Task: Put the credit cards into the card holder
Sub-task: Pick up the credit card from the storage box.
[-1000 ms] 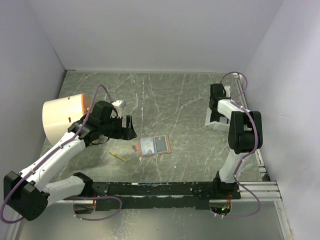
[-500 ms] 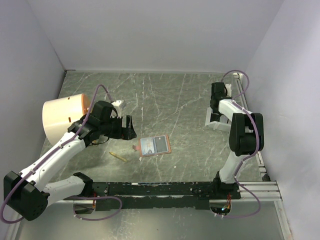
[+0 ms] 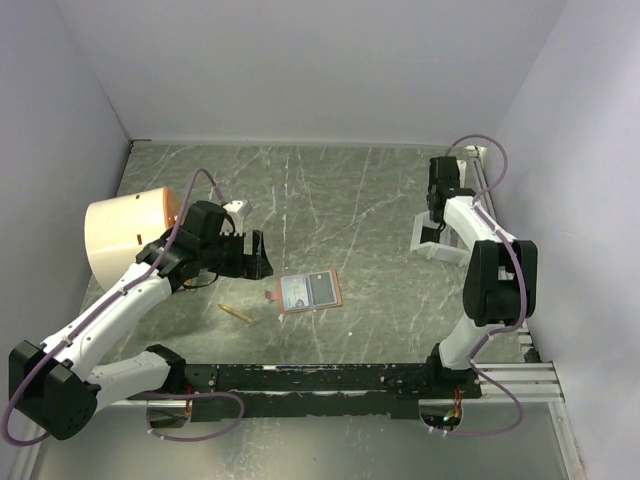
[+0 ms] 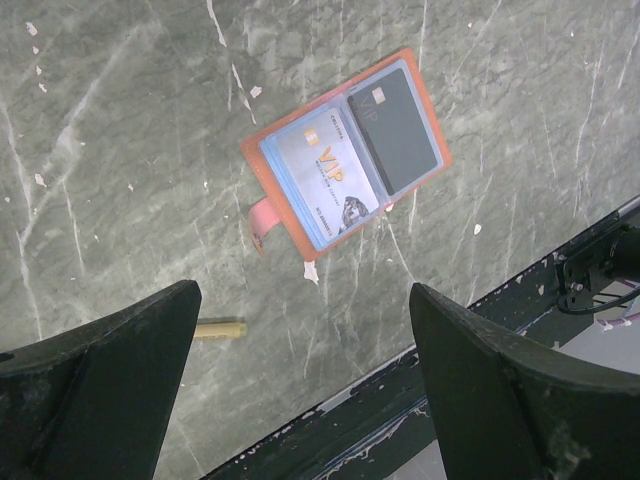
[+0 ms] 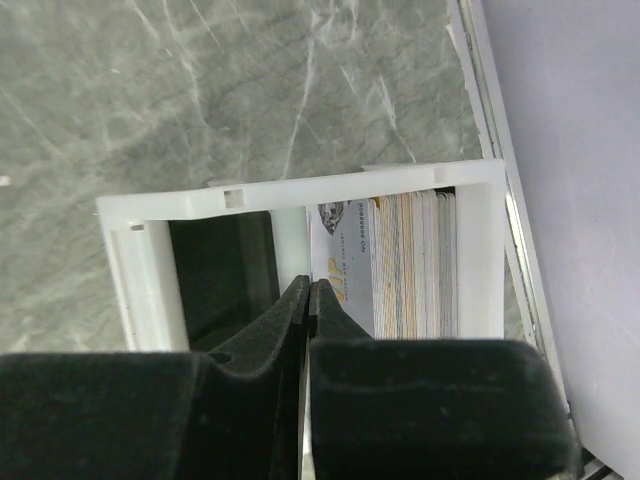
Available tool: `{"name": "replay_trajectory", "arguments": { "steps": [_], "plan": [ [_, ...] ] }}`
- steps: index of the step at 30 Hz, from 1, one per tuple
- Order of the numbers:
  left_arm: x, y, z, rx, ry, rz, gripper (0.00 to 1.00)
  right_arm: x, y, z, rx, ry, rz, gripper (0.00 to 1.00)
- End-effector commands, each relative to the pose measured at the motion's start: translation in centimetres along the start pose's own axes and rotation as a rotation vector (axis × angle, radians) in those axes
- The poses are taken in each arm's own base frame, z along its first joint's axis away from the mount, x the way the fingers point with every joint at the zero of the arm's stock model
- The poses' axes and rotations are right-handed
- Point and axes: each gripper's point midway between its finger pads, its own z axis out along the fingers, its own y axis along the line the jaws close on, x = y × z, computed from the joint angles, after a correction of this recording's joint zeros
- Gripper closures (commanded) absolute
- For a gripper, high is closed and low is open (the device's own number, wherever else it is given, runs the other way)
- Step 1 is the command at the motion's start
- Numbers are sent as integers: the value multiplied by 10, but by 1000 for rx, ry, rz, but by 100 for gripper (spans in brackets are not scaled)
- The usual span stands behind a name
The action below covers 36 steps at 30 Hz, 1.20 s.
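The card holder (image 3: pixel 310 291) lies open flat at mid-table, orange-tan, with a pale VIP card (image 4: pixel 325 180) in one pocket and a dark card (image 4: pixel 398 130) in the other. My left gripper (image 3: pixel 258 255) hovers left of it and above it, open and empty (image 4: pixel 302 300). Several credit cards (image 5: pixel 410 260) stand on edge in the right half of a white tray (image 5: pixel 300 190) at the far right (image 3: pixel 432 247). My right gripper (image 3: pixel 433 225) hangs over that tray, shut (image 5: pixel 310 288) at the stack's left side. A thin pale card edge shows between its pads.
A big cream cylinder (image 3: pixel 125 235) lies at the left behind my left arm. A small yellowish stick (image 3: pixel 237 313) rests on the table near the holder's snap tab (image 4: pixel 262 218). The black base rail (image 3: pixel 320 378) runs along the near edge, with walls close on both sides.
My right gripper has closed its jaws over the tray, and the right arm has shifted slightly toward the far wall. The left arm and the card holder have not moved.
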Motion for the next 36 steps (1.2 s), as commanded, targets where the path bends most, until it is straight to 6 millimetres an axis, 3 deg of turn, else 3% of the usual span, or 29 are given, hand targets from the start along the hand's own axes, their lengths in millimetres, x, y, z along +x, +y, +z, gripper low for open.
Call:
{"name": "replay_trajectory", "arguments": {
  "steps": [1,9,21,26,30,33,36],
  "plan": [
    [-3,-1,0,20,-11,12,3,-26,-6,-31,-41,-44,88,100],
    [-7,-7,-1,41,-27,-4,5,-52,0,-84,-192,-137,176,100],
    [-27,-60,-15,278,-35,-148,16,-65,77,-196,-729,-320,236,100],
    [-46,-84,-28,383,-92,-211,22,-51,112,-249,-1059,-345,266,100],
    [-61,-97,-38,445,-144,-252,29,-21,145,-292,-1343,-291,298,100],
    [-68,-104,-43,490,-172,-288,36,-10,160,-316,-1489,-269,319,100],
    [-72,-108,-45,522,-191,-305,38,0,170,-340,-1610,-236,335,100]
  ]
}}
